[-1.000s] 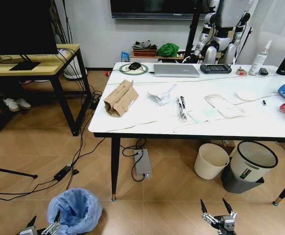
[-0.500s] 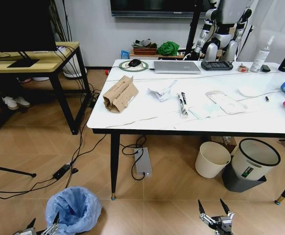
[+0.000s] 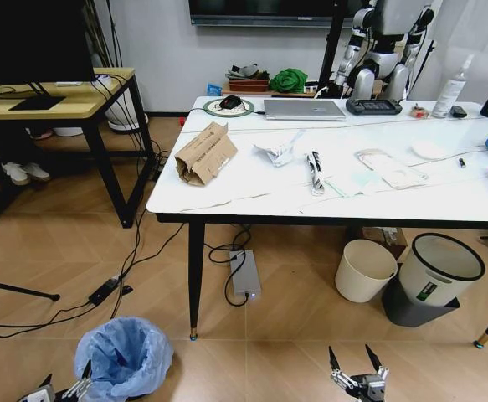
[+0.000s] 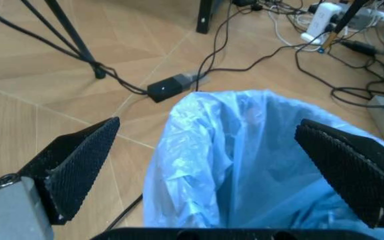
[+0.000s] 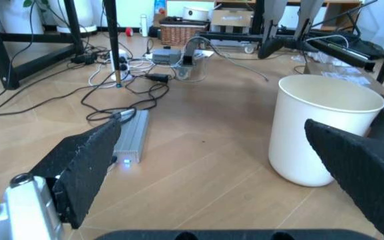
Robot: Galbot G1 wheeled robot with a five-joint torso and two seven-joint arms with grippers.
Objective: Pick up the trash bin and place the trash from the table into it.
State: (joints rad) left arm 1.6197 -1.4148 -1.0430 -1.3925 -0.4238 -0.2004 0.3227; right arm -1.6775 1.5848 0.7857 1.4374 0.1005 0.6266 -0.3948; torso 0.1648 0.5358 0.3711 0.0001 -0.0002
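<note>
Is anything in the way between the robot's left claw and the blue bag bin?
Nothing visible is. The left gripper is open, and the trash bin sits on the floor just ahead and to the right of its fingers.

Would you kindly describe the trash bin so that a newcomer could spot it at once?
Start at the marble-look table and go to its front left leg. On the floor just left of it stands the trash bin. Unlike the cream bucket under the table, it has a puffy light-blue bag.

Left gripper (image 3: 62,391) open beside the trash bin (image 3: 123,358) on the floor
</note>
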